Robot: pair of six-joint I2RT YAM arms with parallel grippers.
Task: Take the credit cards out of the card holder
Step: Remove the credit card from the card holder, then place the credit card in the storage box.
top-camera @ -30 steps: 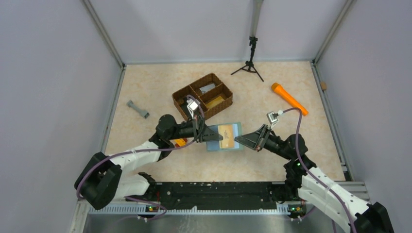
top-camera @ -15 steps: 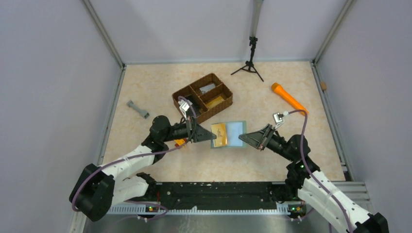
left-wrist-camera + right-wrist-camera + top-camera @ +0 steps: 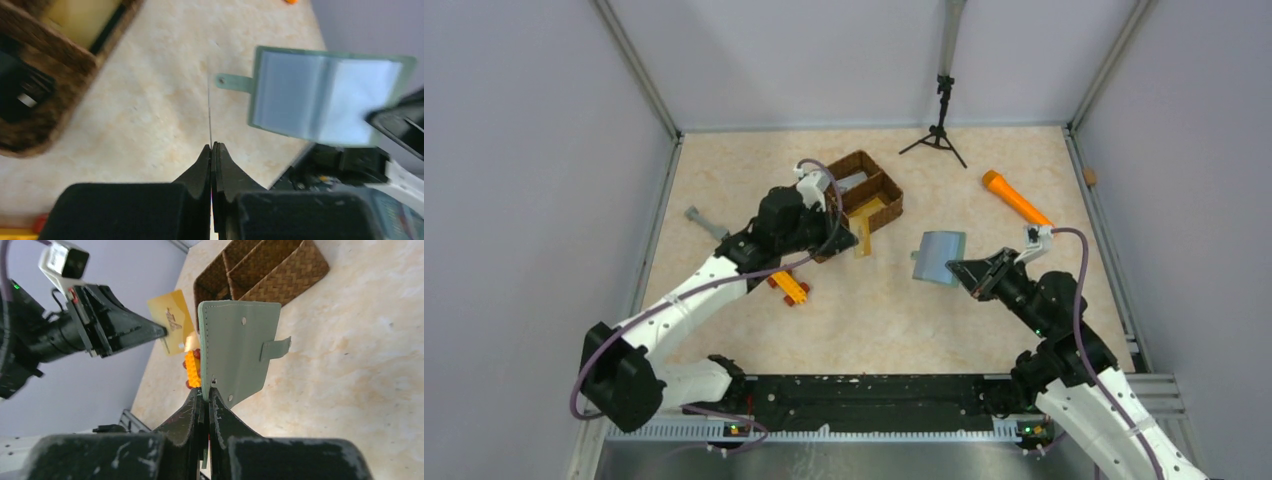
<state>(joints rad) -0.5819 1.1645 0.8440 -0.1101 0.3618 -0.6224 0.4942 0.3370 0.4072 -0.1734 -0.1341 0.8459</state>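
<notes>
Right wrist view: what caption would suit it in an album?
Right pincer grips the grey-green card holder; left pincer holds a gold card beyond it.

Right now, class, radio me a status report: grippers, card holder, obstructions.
Left gripper shut on gold card, by basket. Right gripper shut on card holder, lifted. Nothing between them.

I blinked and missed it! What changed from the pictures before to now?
The left jaws pulled the gold card out of the holder and carried it toward the basket. The right jaws, shut on the holder, swung it right. The basket, orange torch and grey piece stayed put.
</notes>
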